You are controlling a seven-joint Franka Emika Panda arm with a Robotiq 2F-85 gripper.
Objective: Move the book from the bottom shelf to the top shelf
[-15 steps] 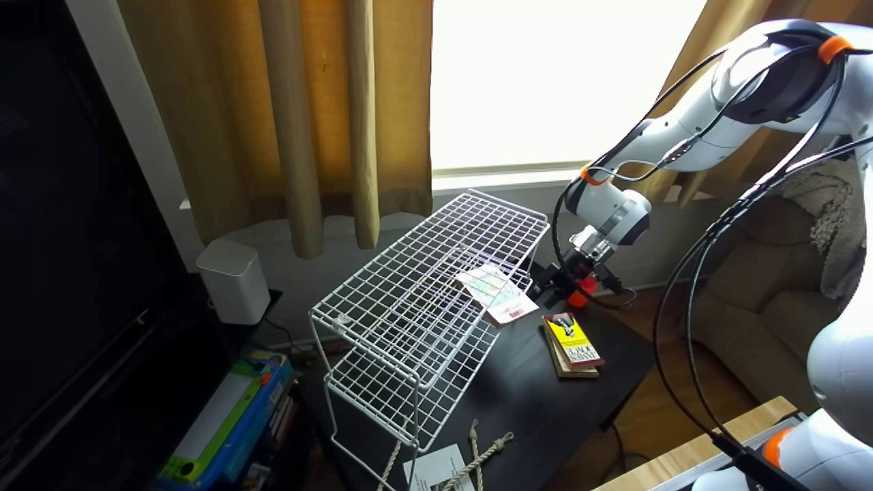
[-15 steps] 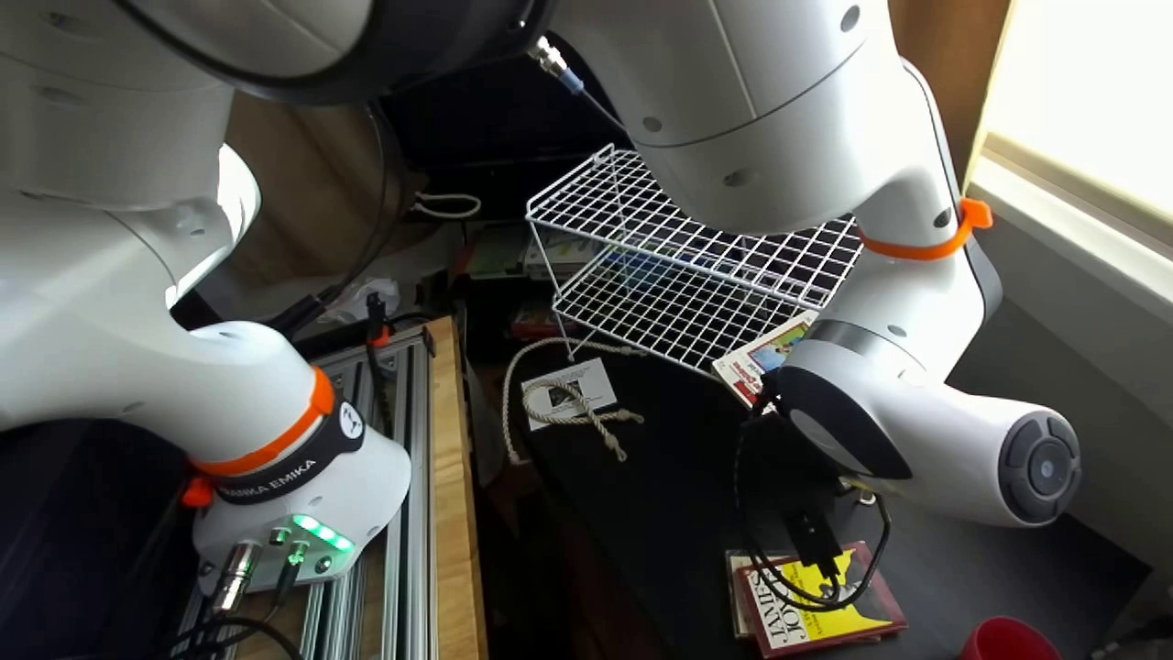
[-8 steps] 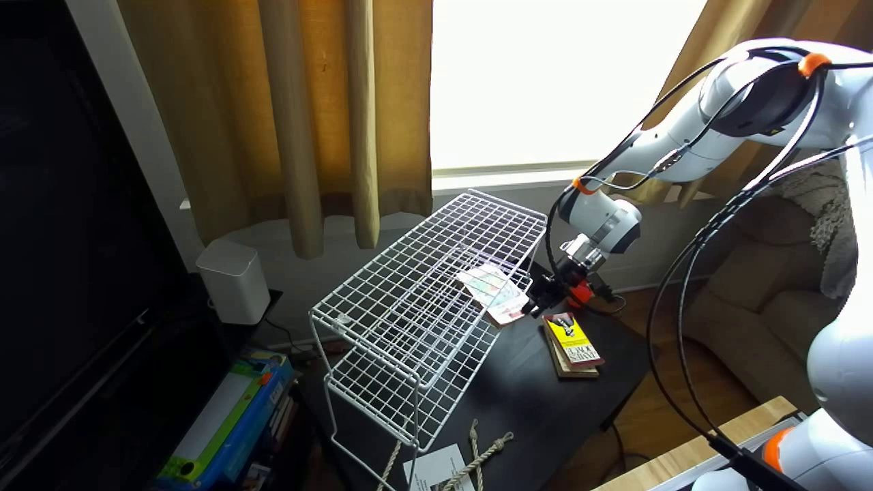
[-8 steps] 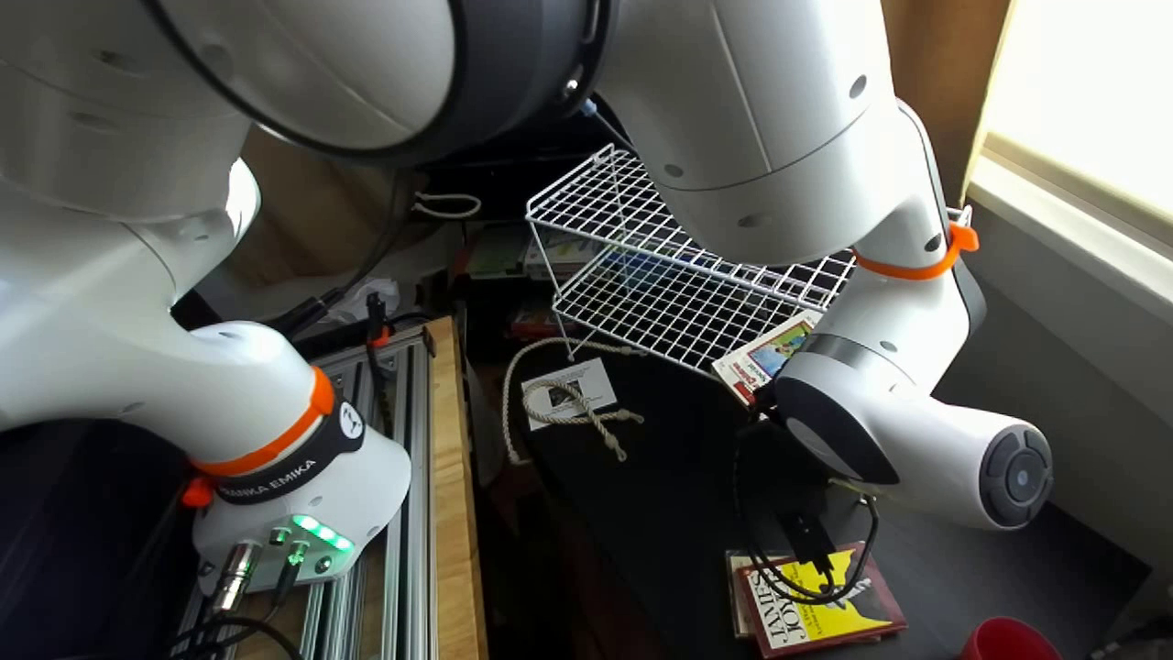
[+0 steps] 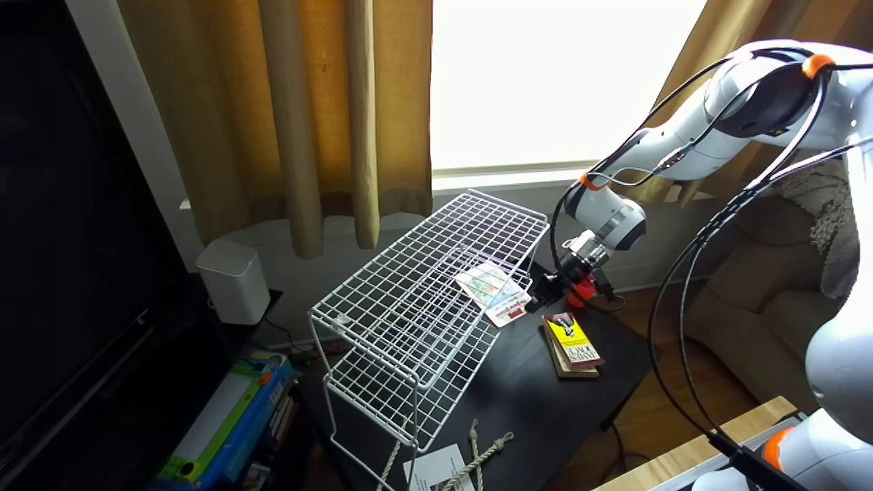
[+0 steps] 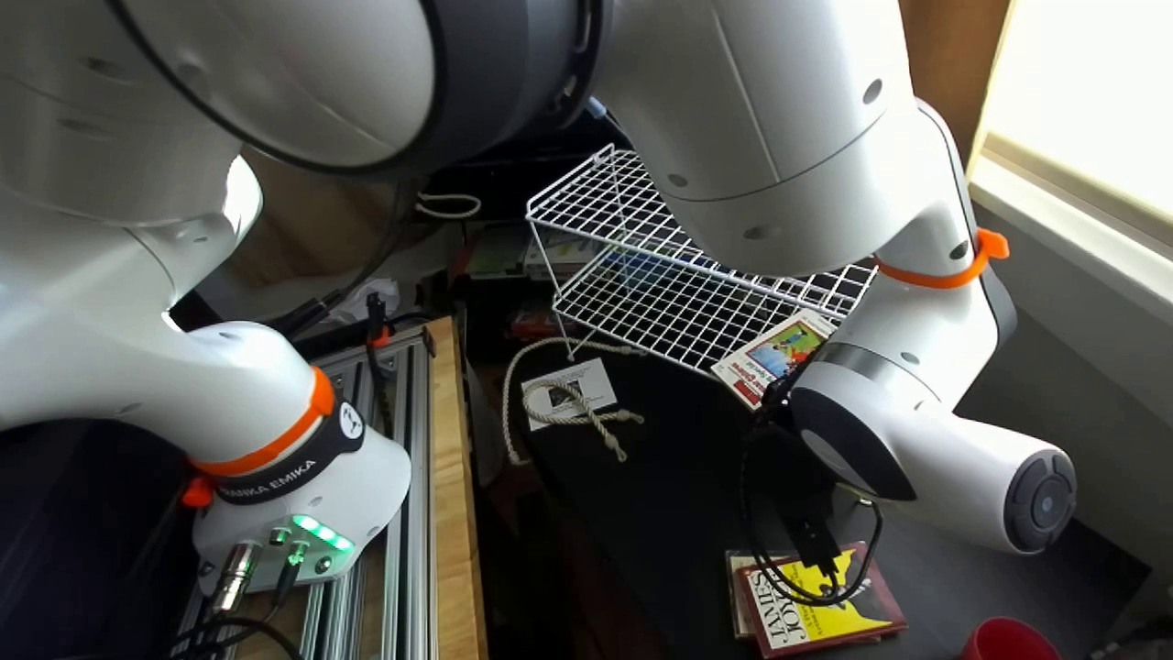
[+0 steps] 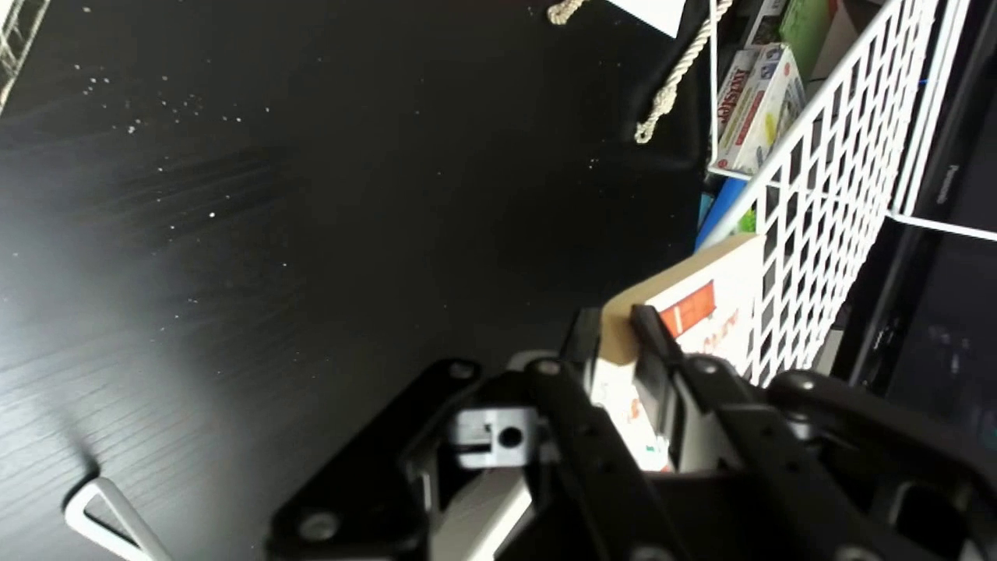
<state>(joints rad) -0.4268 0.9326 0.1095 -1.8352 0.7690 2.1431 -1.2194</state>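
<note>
1. The book (image 6: pixel 779 356) is seen cover up at one end of the bottom shelf (image 6: pixel 660 307), its outer end carried past the wire rim; whether its inner end is borne by the wires cannot be told.
2. Its long axis is slanted outward from beneath the top shelf (image 5: pixel 409 279), so the inner end is roofed by that grid while the outer end is left uncovered.
3. An outer corner is taken by the gripper (image 7: pixel 613 326): in the wrist view one finger is set against the cover, one against the underside, and the jaws are judged to be closed on the book.
4. The book's bulk is thus placed inward of the jaws, toward the rack, and is held off-centre.
5. Only one arm (image 5: pixel 655 150) is used, brought in from outside the rack; the paperbacks (image 5: pixel 573 344) are left near it on the table (image 5: pixel 518 382).
6. An outward pull along the long axis is probably called for before any lift; otherwise the inner end may be caught under the upper grid, and by so small a hold the book may be twisted or let sag.
</note>
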